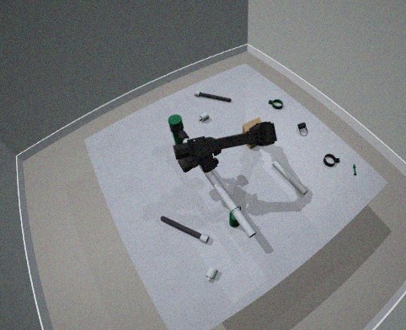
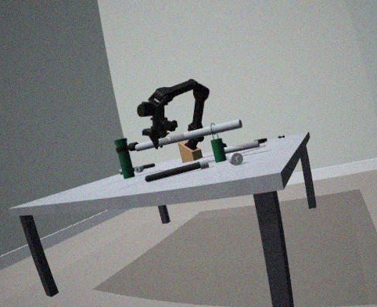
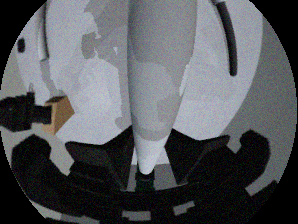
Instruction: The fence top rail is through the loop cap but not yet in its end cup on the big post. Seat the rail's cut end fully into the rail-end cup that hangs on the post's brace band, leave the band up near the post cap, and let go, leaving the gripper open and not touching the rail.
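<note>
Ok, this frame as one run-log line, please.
gripper: shut on rail | rail: through loop, cut end at cup | seating depth: unclear

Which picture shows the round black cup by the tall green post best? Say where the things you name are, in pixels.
The exterior view: the round black cup (image 2: 133,146) shows beside the tall green post (image 2: 126,160) (image 1: 175,122). From the top, the arm crowds it; the wrist view shows just something dark past the rail's tip.

White rail (image 1: 232,200) (image 2: 203,130) (image 3: 161,65) — tilted, cut end near black cup (image 2: 132,146).
</note>
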Robot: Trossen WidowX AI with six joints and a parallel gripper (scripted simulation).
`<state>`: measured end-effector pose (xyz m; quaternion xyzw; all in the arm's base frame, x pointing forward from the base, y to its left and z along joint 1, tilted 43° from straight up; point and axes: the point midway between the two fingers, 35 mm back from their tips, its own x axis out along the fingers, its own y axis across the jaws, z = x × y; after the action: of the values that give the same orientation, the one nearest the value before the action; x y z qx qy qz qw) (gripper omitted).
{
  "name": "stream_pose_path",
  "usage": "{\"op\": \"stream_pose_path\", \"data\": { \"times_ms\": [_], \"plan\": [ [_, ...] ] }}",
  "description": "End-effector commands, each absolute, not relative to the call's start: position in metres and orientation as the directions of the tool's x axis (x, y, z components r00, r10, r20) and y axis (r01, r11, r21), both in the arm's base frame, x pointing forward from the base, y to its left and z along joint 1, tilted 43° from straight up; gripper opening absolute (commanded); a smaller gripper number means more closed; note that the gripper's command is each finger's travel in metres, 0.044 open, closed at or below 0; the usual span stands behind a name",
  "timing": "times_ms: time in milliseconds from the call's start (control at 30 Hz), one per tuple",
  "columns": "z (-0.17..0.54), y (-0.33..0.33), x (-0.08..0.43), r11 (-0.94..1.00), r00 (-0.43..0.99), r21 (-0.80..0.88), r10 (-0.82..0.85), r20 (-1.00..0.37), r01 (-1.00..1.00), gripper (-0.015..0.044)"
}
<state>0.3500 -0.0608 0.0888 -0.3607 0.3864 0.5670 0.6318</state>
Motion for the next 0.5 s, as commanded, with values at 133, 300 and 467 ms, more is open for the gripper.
{"op": "stream_pose_path", "data": {
  "times_ms": [133,300,467],
  "plan": [
    [0.091,-0.0648,0.3498,0.101,0.064,-0.022,0.43,-0.901,-0.995,0.0],
    [0.0912,-0.0659,0.3497,0.101,0.064,-0.022,0.428,-0.901,-0.995,0.0],
    [0.0914,-0.0669,0.3497,0.101,0.064,-0.022,0.427,-0.902,-0.995,0.0]
  ]
}}
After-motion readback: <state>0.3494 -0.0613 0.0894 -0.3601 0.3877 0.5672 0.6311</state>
